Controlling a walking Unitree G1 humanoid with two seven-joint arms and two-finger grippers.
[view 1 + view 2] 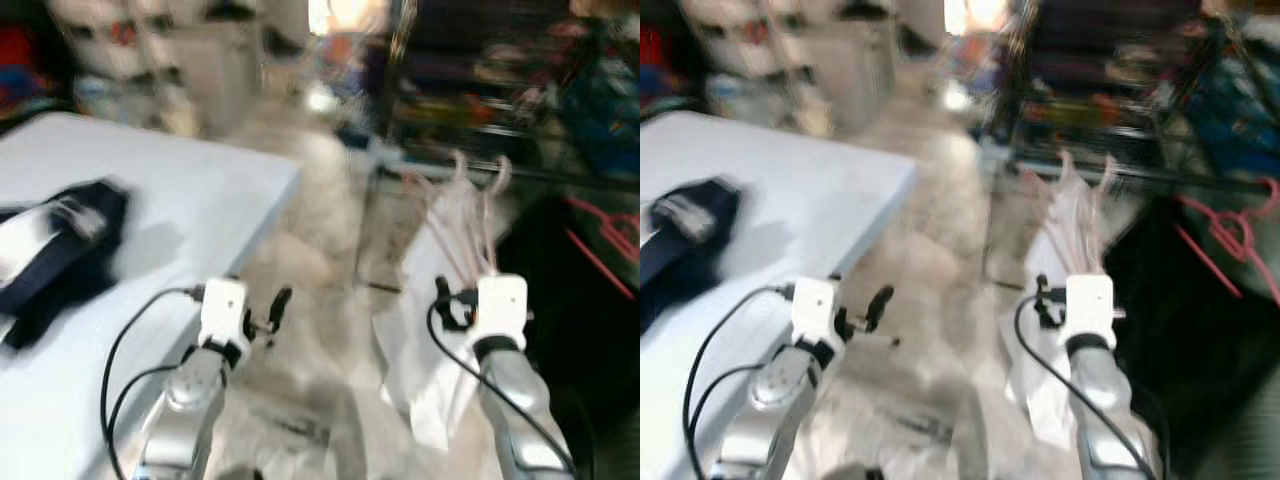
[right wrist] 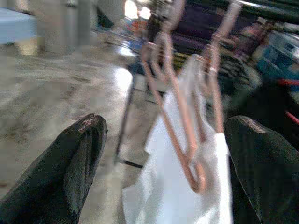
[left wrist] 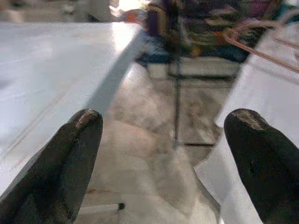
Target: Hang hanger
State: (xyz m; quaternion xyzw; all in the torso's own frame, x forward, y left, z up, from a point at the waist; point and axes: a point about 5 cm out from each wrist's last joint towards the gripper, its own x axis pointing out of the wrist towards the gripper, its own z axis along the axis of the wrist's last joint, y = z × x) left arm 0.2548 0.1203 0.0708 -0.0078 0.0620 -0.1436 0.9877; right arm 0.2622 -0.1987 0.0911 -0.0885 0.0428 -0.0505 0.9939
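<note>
Right wrist view: our right gripper (image 2: 161,163), jaws wide, faces pink hangers (image 2: 187,135); light, stiff, best gripped near the hooks.

Motion blur smears both head views. The cluttered shelves (image 1: 500,90) at the back cannot be read. The dark garment (image 1: 60,250) on the white table (image 1: 190,190) is cut by the left edge. The pink hangers' (image 2: 187,135) hooks blur together.
</note>
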